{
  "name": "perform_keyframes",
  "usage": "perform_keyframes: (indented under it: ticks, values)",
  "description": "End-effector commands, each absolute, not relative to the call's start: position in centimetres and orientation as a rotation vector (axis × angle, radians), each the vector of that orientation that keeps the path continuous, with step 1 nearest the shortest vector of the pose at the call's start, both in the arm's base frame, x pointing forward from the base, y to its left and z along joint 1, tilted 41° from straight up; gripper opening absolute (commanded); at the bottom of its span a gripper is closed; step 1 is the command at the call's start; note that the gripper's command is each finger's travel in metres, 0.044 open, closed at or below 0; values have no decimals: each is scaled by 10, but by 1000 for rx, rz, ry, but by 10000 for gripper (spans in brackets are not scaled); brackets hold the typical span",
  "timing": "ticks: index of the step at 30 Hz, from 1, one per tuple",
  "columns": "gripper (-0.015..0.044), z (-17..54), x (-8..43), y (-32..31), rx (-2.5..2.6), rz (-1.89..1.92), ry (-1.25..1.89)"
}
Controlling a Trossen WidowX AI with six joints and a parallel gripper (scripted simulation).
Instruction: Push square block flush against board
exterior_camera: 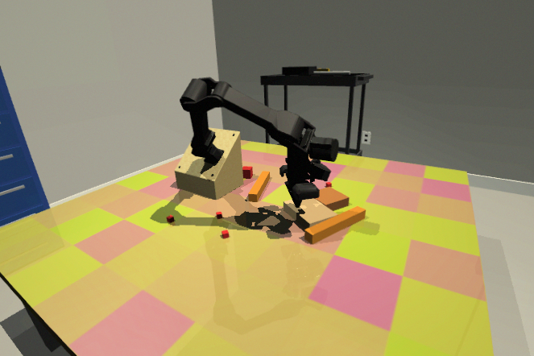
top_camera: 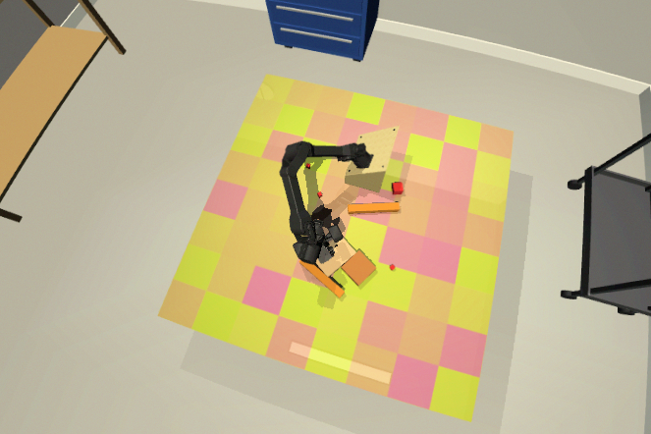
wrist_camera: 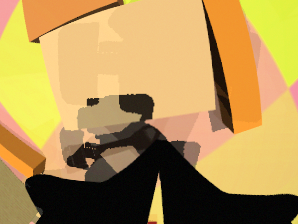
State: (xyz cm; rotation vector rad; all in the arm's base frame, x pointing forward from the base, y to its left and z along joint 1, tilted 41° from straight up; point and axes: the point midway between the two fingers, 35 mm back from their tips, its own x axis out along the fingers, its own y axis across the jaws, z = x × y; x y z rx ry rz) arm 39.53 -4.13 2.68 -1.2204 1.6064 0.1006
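The pale tan board (top_camera: 336,262) (exterior_camera: 320,212) (wrist_camera: 150,60) lies flat. The orange-brown square block (top_camera: 358,267) (exterior_camera: 333,197) (wrist_camera: 70,14) lies along its far side in the wrist view, with a thin dark wedge between them there; whether they touch I cannot tell. The block's left corner sticks out slightly past the board's corner in that view. My gripper (exterior_camera: 298,204) (wrist_camera: 161,145) is shut and empty. Its tips are pointed down, just short of the board's near edge in the wrist view; contact is unclear. In the top view the arm hides the tips and part of the board.
One orange bar (top_camera: 322,279) (exterior_camera: 335,225) (wrist_camera: 240,70) lies close beside the board. Another orange bar (top_camera: 373,207) (exterior_camera: 258,186) (wrist_camera: 20,152) lies near the sloped beige box (top_camera: 374,147) (exterior_camera: 229,167). A larger red cube (top_camera: 398,188) (exterior_camera: 247,171) and several small ones lie around.
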Motion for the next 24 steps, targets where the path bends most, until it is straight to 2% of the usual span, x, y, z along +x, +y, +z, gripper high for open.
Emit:
perform_keyframes:
  ticks: [1,11,16,24]
  values:
    - [0,38,406,-54,-1340,215,1624]
    - [0,47,413,-64,-1429,308,1634]
    - [0,8,417,-98,-1431,307,1635]
    - [0,5,418,-100,-1431,307,1635]
